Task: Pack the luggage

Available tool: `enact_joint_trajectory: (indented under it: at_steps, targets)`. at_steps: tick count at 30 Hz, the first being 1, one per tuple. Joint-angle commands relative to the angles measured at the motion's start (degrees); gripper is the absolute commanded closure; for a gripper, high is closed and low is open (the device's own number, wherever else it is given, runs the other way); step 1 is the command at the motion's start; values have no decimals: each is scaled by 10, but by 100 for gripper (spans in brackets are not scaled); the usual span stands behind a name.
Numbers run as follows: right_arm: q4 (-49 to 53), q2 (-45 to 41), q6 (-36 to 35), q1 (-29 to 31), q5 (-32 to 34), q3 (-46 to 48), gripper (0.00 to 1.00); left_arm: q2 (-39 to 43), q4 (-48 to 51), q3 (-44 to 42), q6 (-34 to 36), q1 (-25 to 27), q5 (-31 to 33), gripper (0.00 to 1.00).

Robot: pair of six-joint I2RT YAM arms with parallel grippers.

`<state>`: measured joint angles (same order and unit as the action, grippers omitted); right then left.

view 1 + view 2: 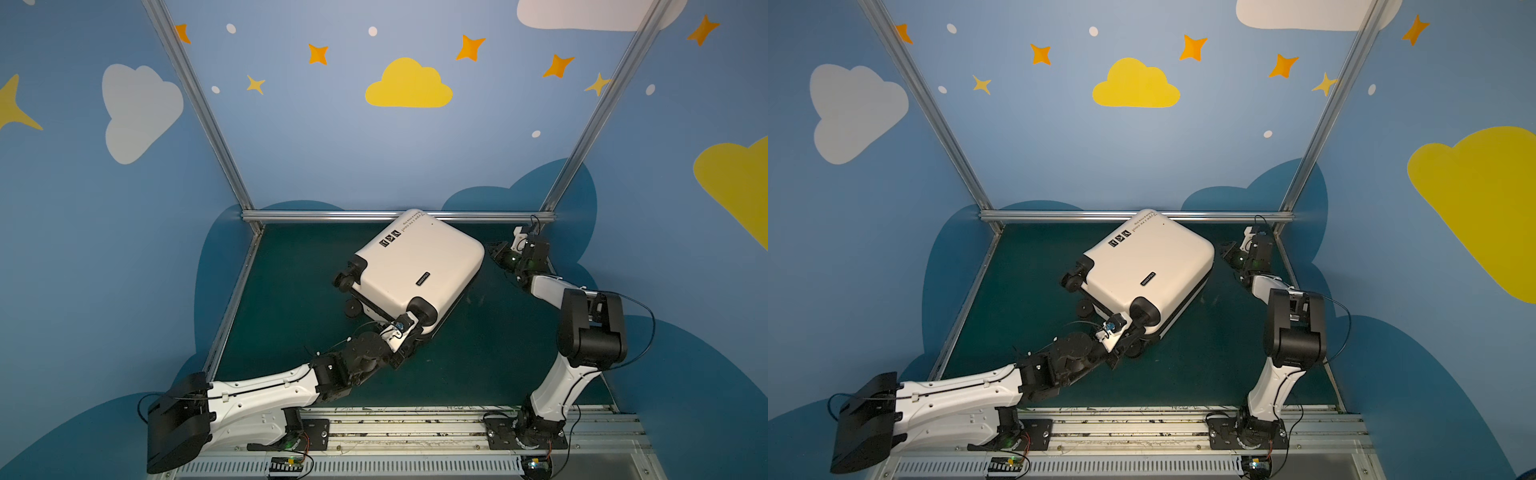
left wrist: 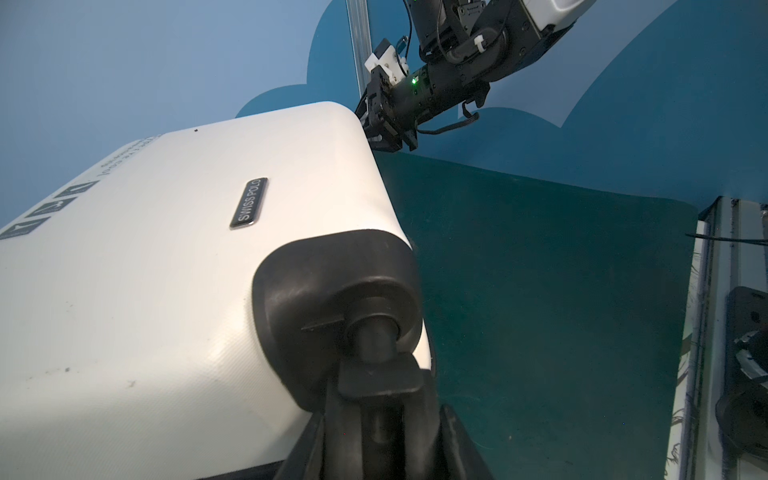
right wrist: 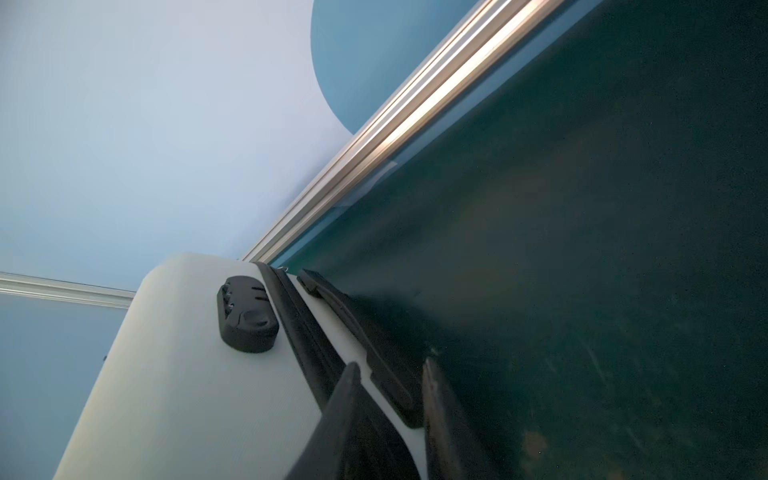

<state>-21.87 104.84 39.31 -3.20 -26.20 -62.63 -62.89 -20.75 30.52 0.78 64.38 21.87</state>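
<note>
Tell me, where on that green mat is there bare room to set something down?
Widest bare patch: green mat between the suitcase, the right arm and the front rail. Another lies between the left frame rail and the suitcase's wheels. Crowded: around the left claw gripping a wheel, and the narrow gap beside the right claw.

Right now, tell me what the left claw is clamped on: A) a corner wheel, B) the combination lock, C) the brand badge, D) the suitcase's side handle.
A: in the left wrist view the left claw straddles a corner wheel of the cream suitcase.
</note>
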Motion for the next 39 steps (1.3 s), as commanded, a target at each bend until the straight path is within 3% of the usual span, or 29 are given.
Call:
enact_joint_trajectory:
  at_steps: [1,4,9,14,20,24,30,39]
  targets:
    - [41,-38,-20,3,-4,0,71,33,-24,20,-18,9,10,46]
    - [104,-43,-35,1,6,-28,68,53,3,29,-31,8,42,23]
    - [197,-14,-55,-2,-10,-108,65,94,75,49,-62,1,114,1]
    - [269,45,-63,-2,-43,-200,65,143,219,93,-176,-61,120,0]
    - [296,106,-86,-2,-88,-261,64,153,362,150,-312,-201,-18,0]
    - [332,142,-95,0,-118,-299,64,124,351,157,-351,-272,-129,0]
    - [317,159,-94,4,-156,-304,66,49,299,178,-376,-316,-234,0]
    - [320,197,-103,21,-205,-350,70,-56,220,203,-414,-354,-301,0]
